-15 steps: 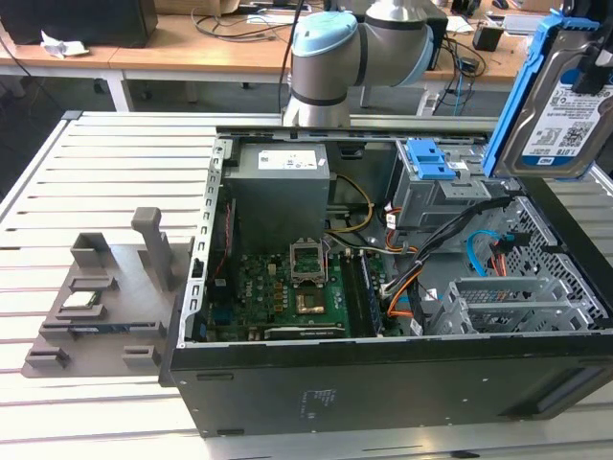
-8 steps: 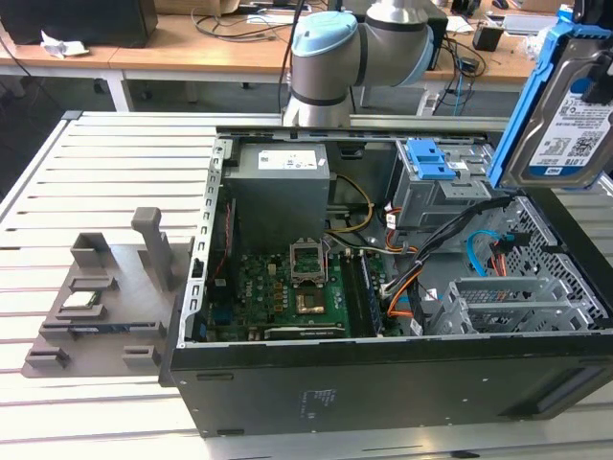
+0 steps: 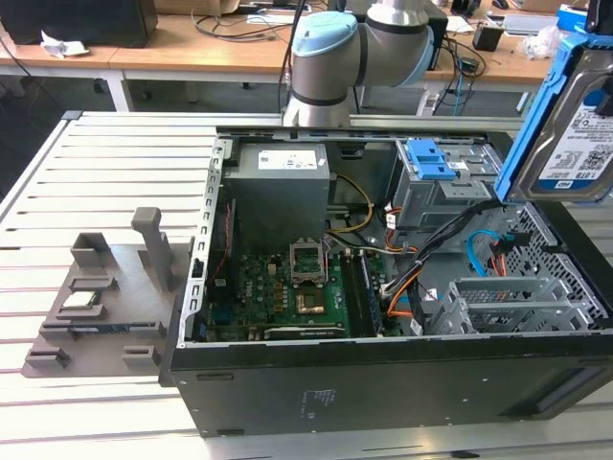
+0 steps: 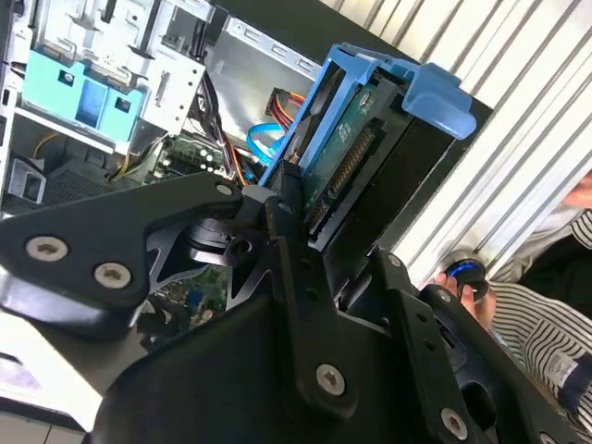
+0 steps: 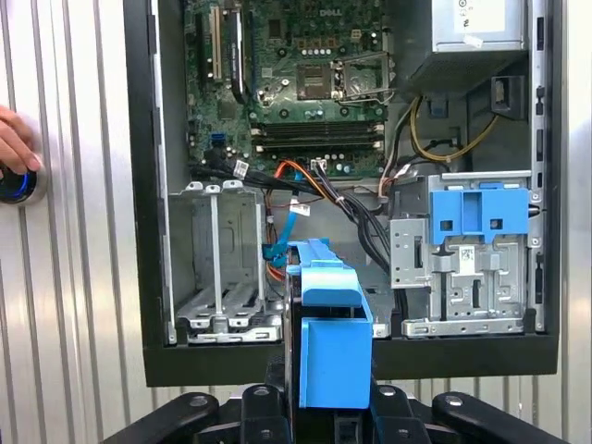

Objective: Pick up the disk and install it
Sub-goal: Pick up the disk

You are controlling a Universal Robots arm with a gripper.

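**A:** On the exterior view's left, what's on the slatted table (image 3: 124, 172)?

**B:** Grey fixture (image 3: 96, 307) w/ a few small parts on it. Next along is the PC case (image 3: 383, 393), lying on its side w/ the open side up. Mobo (image 3: 297, 287) sits in the middle, PSU box (image 3: 283, 168) at the back.

**A:** & further right?

**B:** Blue latch (image 3: 431, 163) on its grey cage, then a metal drive bay (image 3: 517, 297) in the near corner.

**A:** Where's the disk?

**B:** Disk (image 3: 570, 125) is up in the air at the exterior view's right. It's tilted, label side showing, above the case's end & clear of the bay.

**A:** Gripper?

**B:** Gripper (image 4: 331, 231) is pinching the disk, jaws pressed on opposite sides of it. Btw, in the first wrist view a person's hand (image 5: 11, 143) rests on a blue-lit button (image 5: 20, 185) on the table beside the case.
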